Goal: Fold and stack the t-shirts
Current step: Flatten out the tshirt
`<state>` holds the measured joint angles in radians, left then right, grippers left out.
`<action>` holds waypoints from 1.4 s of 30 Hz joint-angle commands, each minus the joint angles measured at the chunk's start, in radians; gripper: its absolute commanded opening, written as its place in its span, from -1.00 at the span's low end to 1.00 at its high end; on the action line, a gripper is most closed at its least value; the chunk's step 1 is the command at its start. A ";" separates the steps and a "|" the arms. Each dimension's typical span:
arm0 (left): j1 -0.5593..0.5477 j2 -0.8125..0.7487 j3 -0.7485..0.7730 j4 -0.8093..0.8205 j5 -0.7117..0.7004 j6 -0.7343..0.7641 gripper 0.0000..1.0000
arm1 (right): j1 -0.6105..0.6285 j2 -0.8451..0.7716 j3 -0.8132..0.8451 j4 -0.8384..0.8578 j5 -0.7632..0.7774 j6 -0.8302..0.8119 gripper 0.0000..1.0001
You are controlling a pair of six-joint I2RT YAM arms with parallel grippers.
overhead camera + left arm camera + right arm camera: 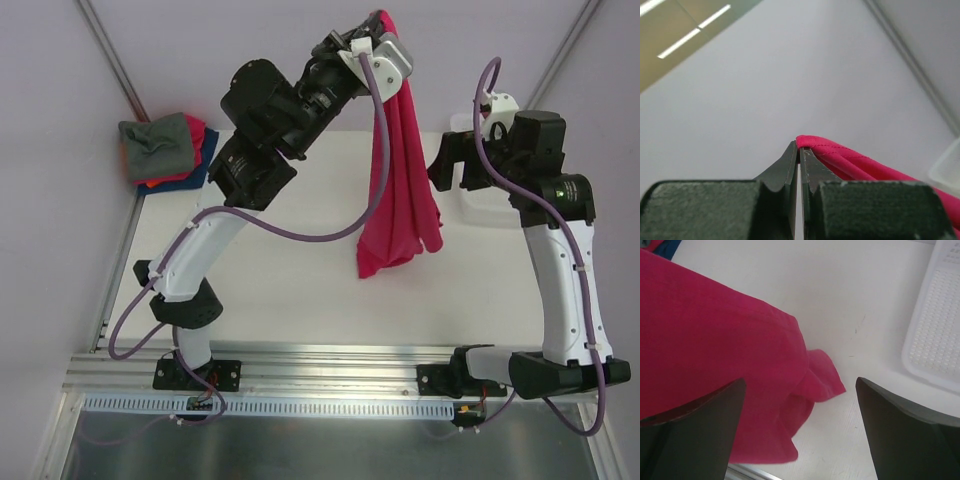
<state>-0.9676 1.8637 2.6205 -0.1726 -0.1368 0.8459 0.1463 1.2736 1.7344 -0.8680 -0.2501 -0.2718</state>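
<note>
L end effector (pixel 799 148) clamped on red shirt (pixel 400 185) hem; thin pinch, a tug could slip it. R end effector (pixel 800 390) wide apart nr low corner, may grab bunched layers

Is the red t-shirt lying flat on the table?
No, the red t-shirt hangs down from the raised left end effector, which pinches its top edge.

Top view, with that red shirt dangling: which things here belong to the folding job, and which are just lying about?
Part of the job:
red t-shirt, pinched in the shut left gripper
right gripper, open, near it
pile of t-shirts, grey-green on top

Just there:
white basket
table
</note>
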 commanded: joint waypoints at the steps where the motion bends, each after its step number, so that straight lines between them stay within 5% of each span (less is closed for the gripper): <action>1: 0.019 -0.011 -0.025 0.292 -0.133 0.345 -1.00 | -0.011 -0.040 -0.004 0.030 0.055 0.000 0.93; 4: 0.099 -0.014 -0.049 0.222 -0.216 0.331 -1.00 | -0.013 -0.048 0.002 0.037 0.046 0.023 0.93; 9: 0.292 -0.133 -0.313 0.012 -0.238 0.176 -1.00 | -0.014 -0.077 0.024 0.040 -0.026 0.039 0.93; 15: 0.362 -0.192 -0.614 -0.051 -0.247 0.157 -1.00 | -0.011 -0.082 0.004 0.041 -0.280 0.077 0.93; 19: 0.385 -0.144 -0.532 -0.099 -0.285 0.105 -1.00 | -0.002 -0.077 -0.039 0.038 -0.396 0.092 0.93; 27: 0.356 -0.141 -0.447 -0.110 -0.273 0.098 -1.00 | 0.009 -0.053 -0.046 0.038 -0.341 0.069 0.93; 33: 0.302 -0.092 -0.194 -0.091 -0.180 0.102 -1.00 | 0.007 -0.034 -0.052 0.038 -0.285 0.042 0.93; 36: 0.230 -0.074 -0.054 0.029 -0.104 0.152 -1.00 | 0.006 -0.033 -0.059 0.040 -0.282 0.034 0.93; 42: 0.020 -0.106 -0.082 0.278 0.012 0.344 -1.00 | 0.006 -0.054 -0.084 0.038 -0.331 0.032 0.93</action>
<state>-0.8757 1.7779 2.5156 -0.1173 -0.2161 1.0664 0.1482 1.2438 1.6646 -0.8528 -0.5400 -0.2222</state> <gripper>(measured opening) 0.009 0.969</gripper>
